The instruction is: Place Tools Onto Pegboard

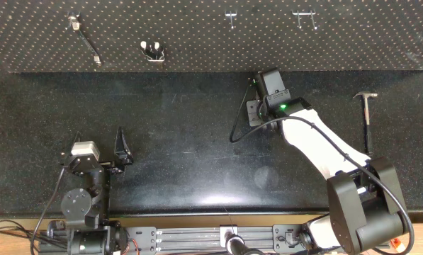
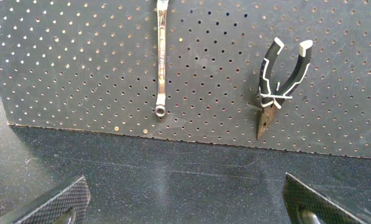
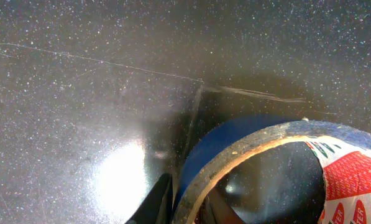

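right claw (image 3: 184, 208): clenched; I'm pinching the tape roll (image 3: 260, 146) wall, lower right of the wrist frame, low over the surface (image 3: 79, 93).
left claw (image 2: 185, 205): released, idle.
step: I'm taking hold of the tape roll by its wall.

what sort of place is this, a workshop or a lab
Probably a robot lab bench set up like a workshop: a black pegboard with a wrench and pliers hung on it, a hammer on the dark worktop, and the right claw gripping a tape roll.
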